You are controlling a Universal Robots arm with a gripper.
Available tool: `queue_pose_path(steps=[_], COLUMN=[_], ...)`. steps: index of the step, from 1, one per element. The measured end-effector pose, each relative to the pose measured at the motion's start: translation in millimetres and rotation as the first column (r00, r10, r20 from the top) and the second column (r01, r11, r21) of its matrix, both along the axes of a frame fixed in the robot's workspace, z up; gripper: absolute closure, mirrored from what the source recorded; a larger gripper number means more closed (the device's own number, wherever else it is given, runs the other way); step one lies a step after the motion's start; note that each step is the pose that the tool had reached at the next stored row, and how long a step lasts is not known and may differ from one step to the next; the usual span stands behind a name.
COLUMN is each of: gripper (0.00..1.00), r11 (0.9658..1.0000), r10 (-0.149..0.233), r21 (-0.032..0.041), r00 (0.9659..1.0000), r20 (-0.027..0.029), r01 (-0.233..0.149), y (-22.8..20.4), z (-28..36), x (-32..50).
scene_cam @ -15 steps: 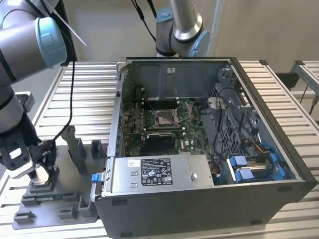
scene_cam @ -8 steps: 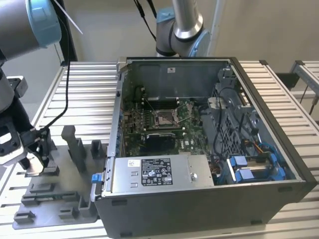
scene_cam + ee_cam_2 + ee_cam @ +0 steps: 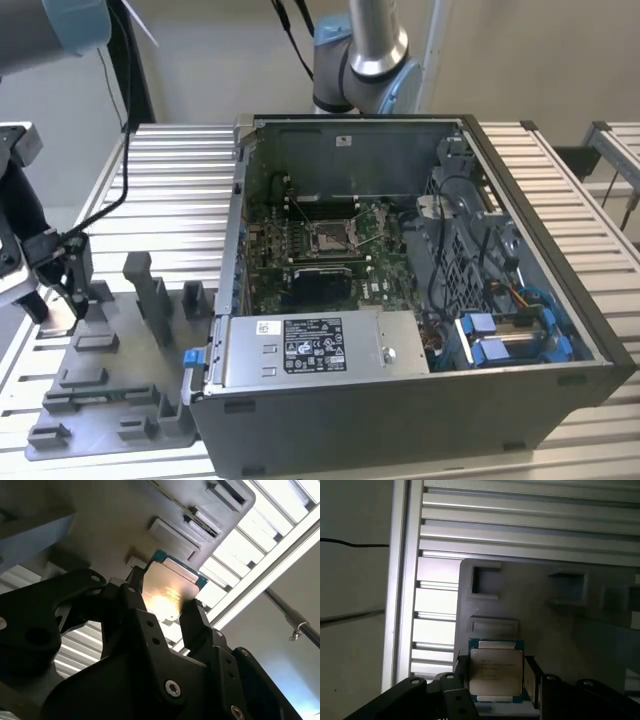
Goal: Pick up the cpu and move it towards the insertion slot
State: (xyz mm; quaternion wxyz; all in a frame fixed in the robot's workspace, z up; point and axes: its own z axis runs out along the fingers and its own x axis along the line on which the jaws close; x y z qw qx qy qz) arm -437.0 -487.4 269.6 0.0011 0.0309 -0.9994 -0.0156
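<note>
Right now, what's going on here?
The robot's hand is shut on the cpu, gripping it by its edges over the grey tray at the exterior view's left. The slot lies inside the open case, well apart from the hand. The cpu has not reached it.

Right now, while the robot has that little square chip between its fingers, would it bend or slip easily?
Probably stiff: the cpu looks like a flat metal-faced plate with straight edges. Likely light, being thin. It may slip, since the gripper pinches only its narrow edges and the face looks smooth and shiny.
</note>
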Motion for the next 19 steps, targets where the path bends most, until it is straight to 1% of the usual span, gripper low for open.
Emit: queue_pose_path(steps=[19], gripper=[1.0], r11=[1.0], r10=[0.0], r21=[-0.0001], r00=[1.0], r20=[-0.0001], r01=[0.0], y=[0.0], z=[86.7], x=[-0.1])
